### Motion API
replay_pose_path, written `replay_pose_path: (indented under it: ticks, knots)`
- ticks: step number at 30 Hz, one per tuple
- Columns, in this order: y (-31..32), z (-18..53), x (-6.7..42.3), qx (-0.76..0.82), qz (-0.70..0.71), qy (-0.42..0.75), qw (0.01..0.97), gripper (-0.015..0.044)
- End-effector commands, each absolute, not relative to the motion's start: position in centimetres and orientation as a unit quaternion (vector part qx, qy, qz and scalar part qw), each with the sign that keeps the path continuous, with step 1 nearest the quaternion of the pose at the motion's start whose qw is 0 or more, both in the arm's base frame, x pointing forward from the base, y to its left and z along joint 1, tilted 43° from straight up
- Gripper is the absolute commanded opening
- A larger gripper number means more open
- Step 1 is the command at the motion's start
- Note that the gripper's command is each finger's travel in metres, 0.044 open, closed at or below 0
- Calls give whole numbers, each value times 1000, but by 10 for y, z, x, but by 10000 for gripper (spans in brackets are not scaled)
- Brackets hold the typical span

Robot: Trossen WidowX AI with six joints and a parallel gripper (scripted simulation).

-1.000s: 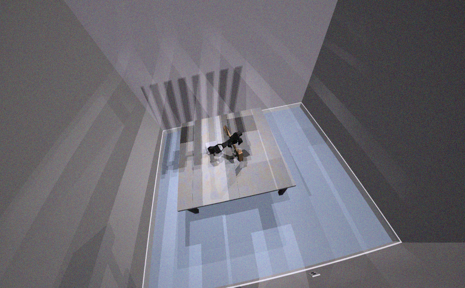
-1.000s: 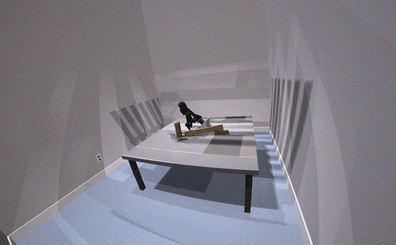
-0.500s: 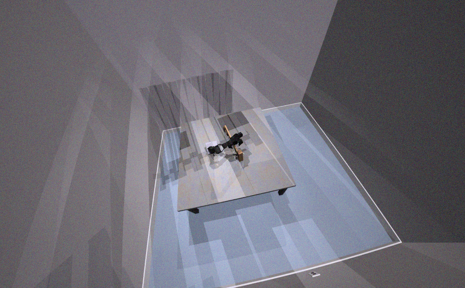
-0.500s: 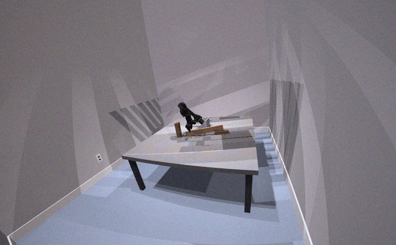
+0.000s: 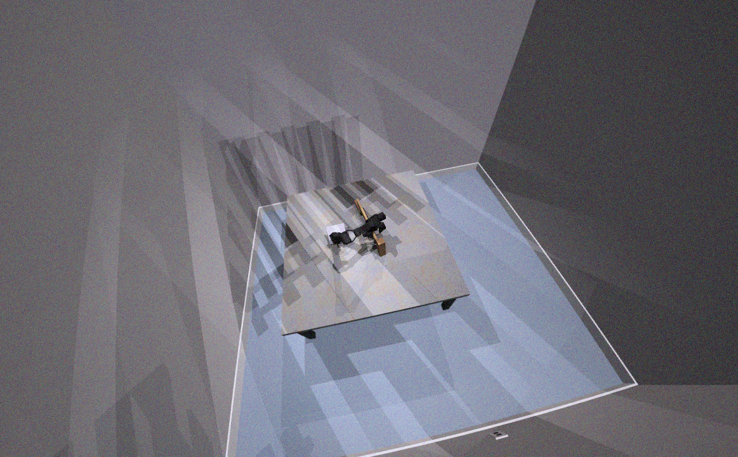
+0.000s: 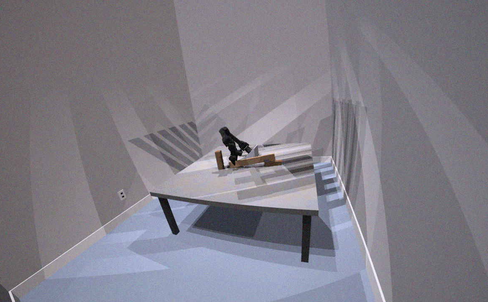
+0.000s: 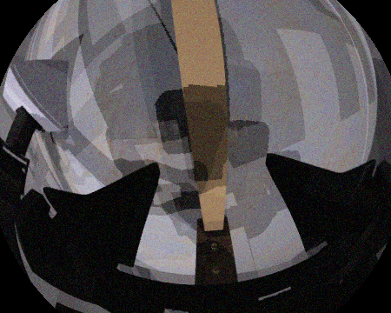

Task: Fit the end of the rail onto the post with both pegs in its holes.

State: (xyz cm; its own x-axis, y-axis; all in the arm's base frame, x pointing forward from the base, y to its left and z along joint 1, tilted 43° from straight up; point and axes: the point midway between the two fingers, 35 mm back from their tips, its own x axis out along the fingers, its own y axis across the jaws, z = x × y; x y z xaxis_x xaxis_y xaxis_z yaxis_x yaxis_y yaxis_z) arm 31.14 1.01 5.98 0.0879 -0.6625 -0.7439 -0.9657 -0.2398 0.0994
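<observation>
The long wooden rail (image 5: 362, 209) (image 6: 254, 160) (image 7: 198, 35) slopes from the low footboard block (image 6: 274, 163) down to the table, its near end low in front of the short upright post (image 5: 381, 245) (image 6: 219, 159). The pegs are too small to make out. My gripper (image 5: 375, 230) (image 6: 233, 159) (image 7: 213, 163) is open and hangs over the near part of the rail. In the wrist view one finger stands on each side of the rail, apart from it. The rail runs straight away between them, partly in the gripper's shadow.
The table (image 5: 371, 289) (image 6: 238, 187) stands in a walled room with a blue floor. The arm's base sits on a pale plate (image 5: 334, 228) at the table's back left, beside the rail. Striped shadows cross the table top.
</observation>
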Motion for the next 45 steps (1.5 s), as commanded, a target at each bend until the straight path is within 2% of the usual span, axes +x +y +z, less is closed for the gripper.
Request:
replay_pose_path:
  ticks: [1, 14, 28, 35, 36, 45]
  knots:
    - [5, 55, 311, -706, 352, 577, 211, 440]
    - [-8, 42, 311, -706, 351, 578, 211, 440]
    - [-8, 42, 311, -706, 351, 578, 211, 72]
    - [-8, 42, 311, -706, 351, 578, 211, 26]
    - [-8, 42, 311, -706, 351, 578, 211, 0]
    - [-8, 42, 311, -706, 351, 578, 211, 0]
